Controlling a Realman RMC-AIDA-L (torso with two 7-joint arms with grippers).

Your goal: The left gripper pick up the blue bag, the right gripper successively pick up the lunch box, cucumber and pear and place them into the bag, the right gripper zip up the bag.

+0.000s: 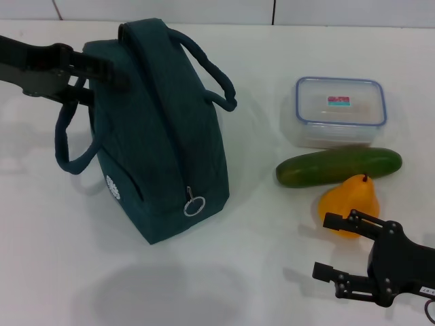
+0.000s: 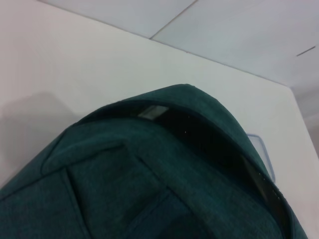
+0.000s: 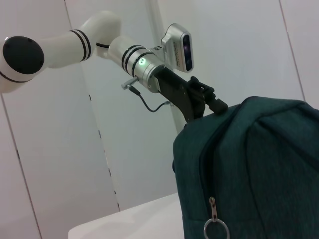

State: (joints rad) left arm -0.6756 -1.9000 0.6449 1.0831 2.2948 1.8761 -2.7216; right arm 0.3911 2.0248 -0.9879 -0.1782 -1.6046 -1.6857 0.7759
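Note:
The blue bag (image 1: 163, 136) hangs tilted at the left of the table, casting a shadow below it. My left gripper (image 1: 109, 76) is shut on its upper left edge by a handle, and shows again as the left gripper (image 3: 209, 102) in the right wrist view. Close up, the bag (image 2: 124, 189) has a dark gap along its top. Its ring zipper pull (image 1: 194, 205) sits at the low end. The lunch box (image 1: 340, 112), cucumber (image 1: 338, 167) and pear (image 1: 350, 200) lie at the right. My right gripper (image 1: 329, 246) is open and empty, just in front of the pear.
The white table (image 1: 258, 272) carries everything. A white wall stands behind the bag (image 3: 259, 164) in the right wrist view. A corner of the lunch box (image 2: 264, 154) peeks past the bag in the left wrist view.

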